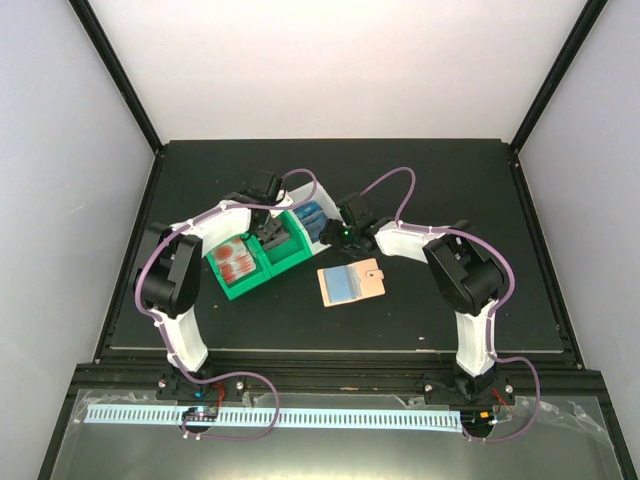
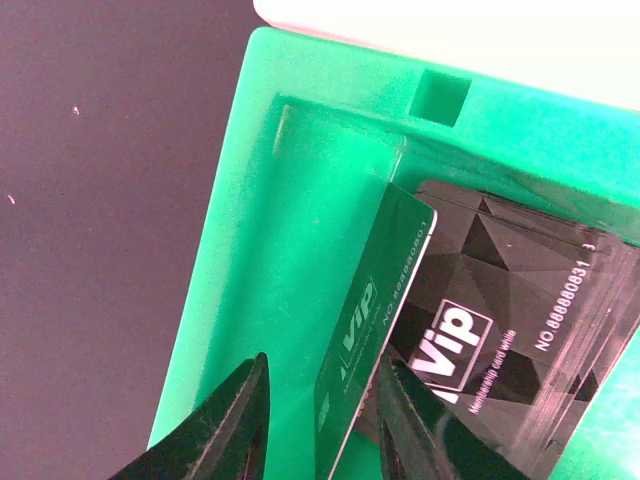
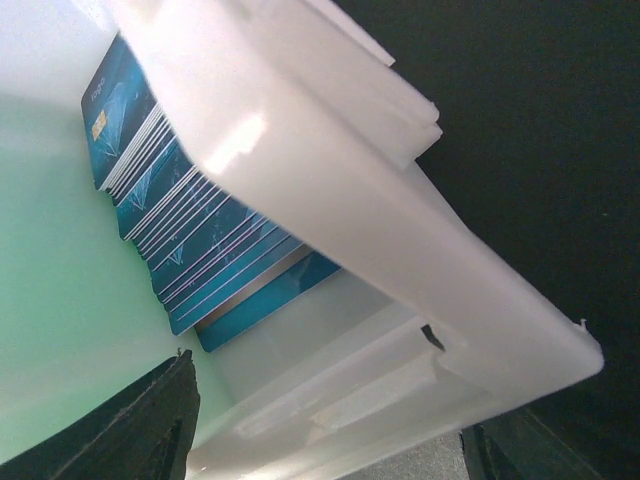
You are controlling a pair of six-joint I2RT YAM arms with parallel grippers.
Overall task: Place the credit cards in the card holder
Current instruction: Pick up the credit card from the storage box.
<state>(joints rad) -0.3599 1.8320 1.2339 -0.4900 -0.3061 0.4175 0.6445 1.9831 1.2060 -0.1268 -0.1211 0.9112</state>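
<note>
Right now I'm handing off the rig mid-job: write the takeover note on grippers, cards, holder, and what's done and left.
Left gripper: inside the green bin, jaws on either side of one black card tilted up off the black stack; whether it is gripped is unclear.
Right gripper: at the white bin, fingers on either side of its wall, holding nothing visible. The blue cards are stacked inside.
Red cards: in the green bin's near compartment.
Card holder: open on the table, clear of both bins, with something blue on its left half.
Left: nearly all cards remain in the bins.

White-shelled arms (image 1: 185, 320) with black joints, trailing purple cables (image 1: 400, 185), black-fingered pincers.
</note>
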